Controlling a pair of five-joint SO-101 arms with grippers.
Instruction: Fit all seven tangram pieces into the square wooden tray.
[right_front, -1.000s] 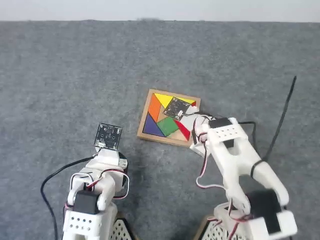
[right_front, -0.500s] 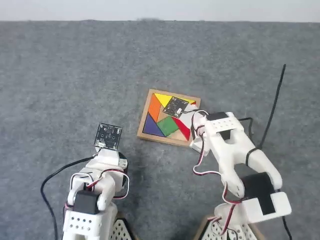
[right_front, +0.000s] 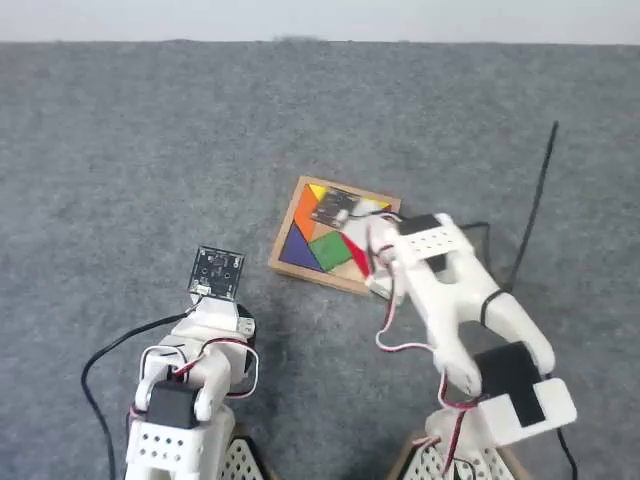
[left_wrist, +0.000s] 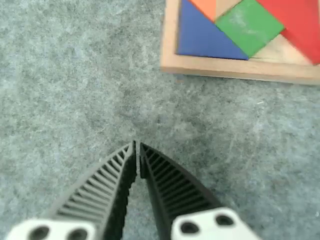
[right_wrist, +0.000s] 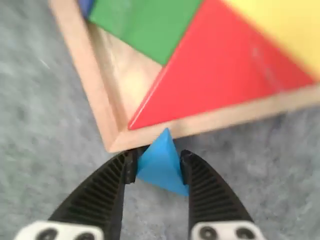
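Tan wooden tray (left_wrist: 225, 68); pieces: red triangle (right_wrist: 220, 75), green square (left_wrist: 248, 25), dark blue triangle (left_wrist: 202, 37), orange parallelogram (right_front: 303, 212), yellow triangle (right_wrist: 285, 25), light blue triangle (right_wrist: 160, 162). Mottled grey bench (right_front: 130, 150); white arms (right_front: 450, 290).

No text can be read anywhere. The wooden tray (left_wrist: 225, 67) is unprinted, and the left arm's circuit board (right_front: 218, 270) carries marks too small to read.
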